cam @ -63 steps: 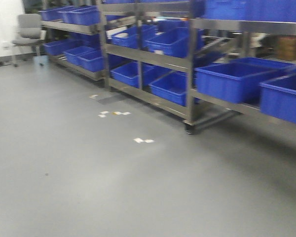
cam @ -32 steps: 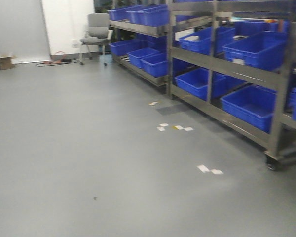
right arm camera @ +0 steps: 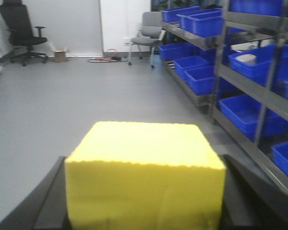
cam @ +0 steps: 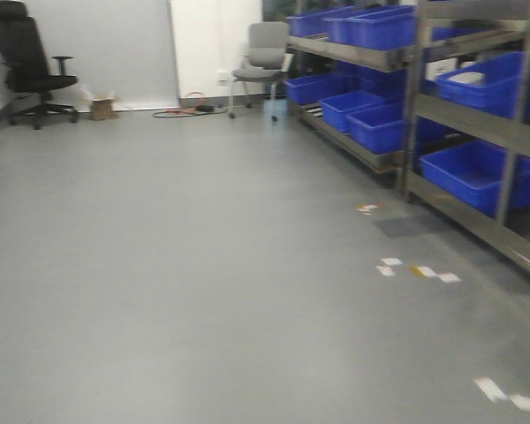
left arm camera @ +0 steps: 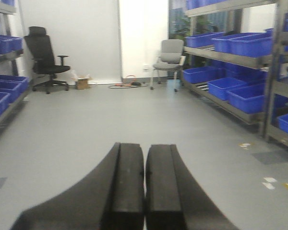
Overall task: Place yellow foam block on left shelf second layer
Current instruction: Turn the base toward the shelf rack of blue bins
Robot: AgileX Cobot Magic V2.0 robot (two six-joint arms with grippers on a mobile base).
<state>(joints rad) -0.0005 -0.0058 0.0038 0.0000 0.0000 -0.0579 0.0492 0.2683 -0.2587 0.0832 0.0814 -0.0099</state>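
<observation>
The yellow foam block [right arm camera: 145, 172] fills the lower middle of the right wrist view. My right gripper [right arm camera: 145, 160] is shut on it, one dark finger pressed against each side face. In the left wrist view my left gripper [left arm camera: 145, 148] is shut with nothing between its black pads, held above bare grey floor. A shelf rack with blue bins [left arm camera: 4, 93] stands at the left edge of the left wrist view, and only a sliver of it shows. Neither gripper appears in the front view.
Steel racks with blue bins [cam: 477, 132] line the right side. A grey chair [cam: 263, 62], a black office chair [cam: 26, 62], a small cardboard box [cam: 103, 106] and floor cables [cam: 185, 110] sit by the far wall. Tape marks [cam: 424, 269] dot the grey floor.
The front view has swung to the left. The right racks slid toward the right edge, and the far wall, the black chair and open floor came into view.
</observation>
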